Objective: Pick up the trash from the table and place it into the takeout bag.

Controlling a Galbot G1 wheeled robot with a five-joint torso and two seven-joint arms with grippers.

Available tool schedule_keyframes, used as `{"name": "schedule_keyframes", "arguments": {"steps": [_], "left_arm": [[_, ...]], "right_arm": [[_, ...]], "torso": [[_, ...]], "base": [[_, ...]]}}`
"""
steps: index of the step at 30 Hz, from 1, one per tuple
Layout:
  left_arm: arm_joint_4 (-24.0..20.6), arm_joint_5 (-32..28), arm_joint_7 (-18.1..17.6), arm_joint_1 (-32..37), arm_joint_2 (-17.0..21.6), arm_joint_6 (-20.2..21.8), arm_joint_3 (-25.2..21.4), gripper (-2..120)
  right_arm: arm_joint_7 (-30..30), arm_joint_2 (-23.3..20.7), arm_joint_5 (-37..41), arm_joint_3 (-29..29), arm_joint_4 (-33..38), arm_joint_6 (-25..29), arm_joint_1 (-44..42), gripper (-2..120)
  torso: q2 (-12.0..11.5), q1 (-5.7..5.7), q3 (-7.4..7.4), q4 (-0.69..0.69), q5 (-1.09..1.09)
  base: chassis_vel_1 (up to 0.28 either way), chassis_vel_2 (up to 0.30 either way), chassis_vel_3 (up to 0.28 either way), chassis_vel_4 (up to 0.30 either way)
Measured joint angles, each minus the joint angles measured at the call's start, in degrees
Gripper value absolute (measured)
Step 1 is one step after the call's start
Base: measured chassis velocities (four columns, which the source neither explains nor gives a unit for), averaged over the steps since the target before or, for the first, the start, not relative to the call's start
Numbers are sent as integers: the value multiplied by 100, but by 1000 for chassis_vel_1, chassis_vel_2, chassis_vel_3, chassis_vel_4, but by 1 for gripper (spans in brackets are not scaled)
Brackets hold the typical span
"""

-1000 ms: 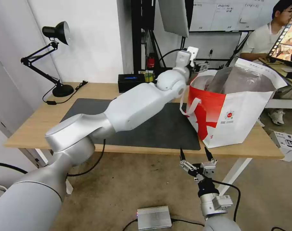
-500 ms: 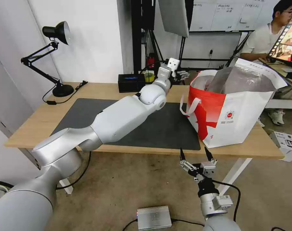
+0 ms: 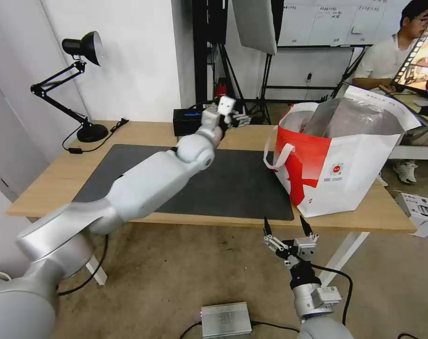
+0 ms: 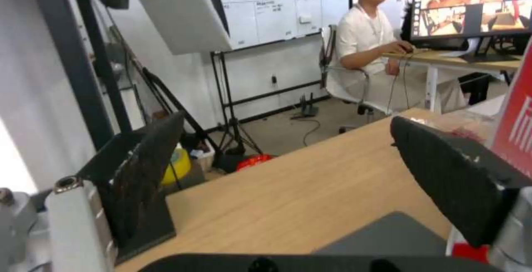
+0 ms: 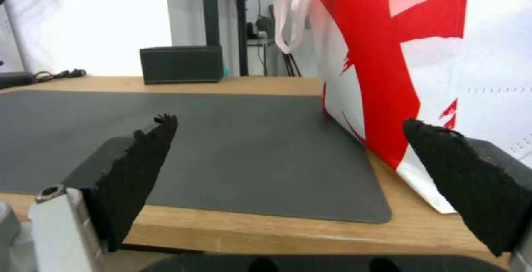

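Jaws of both grippers gape empty, left gripper [image 3: 239,120] beside takeout bag [image 3: 345,165].

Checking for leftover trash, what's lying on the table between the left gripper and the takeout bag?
Nothing: in the head view, bare light wood table and dark mat separate the left gripper from the takeout bag.

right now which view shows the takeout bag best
The head view: the whole takeout bag stands on the table with its foil-lined mouth open. The right wrist view shows its red-and-white side and a strap close up past the open right gripper; the left wrist view catches a red edge.
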Motion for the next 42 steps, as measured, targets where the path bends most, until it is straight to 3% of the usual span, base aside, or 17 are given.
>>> {"name": "schedule_keyframes", "arguments": {"steps": [17, 24, 36, 42], "left_arm": [[-1035, 204, 130, 1065, 576, 71, -1013, 100], [-1548, 357, 132, 1691, 979, 187, -1518, 100], [-2037, 481, 137, 2319, 1265, 233, -1974, 100], [-2380, 607, 215, 2910, 1487, 236, -2445, 100]], "right_arm": [[0, 0, 0, 0, 0, 0, 0, 100], [0, 0, 0, 0, 0, 0, 0, 100], [0, 0, 0, 0, 0, 0, 0, 100], [0, 0, 0, 0, 0, 0, 0, 100]], "torso": [[0, 0, 0, -1, 0], [0, -1, 0, 0, 2], [0, 0, 0, -1, 1], [0, 0, 0, -1, 1]], "base": [[0, 0, 0, 0], [0, 0, 0, 0], [0, 0, 0, 0], [0, 0, 0, 0]]}}
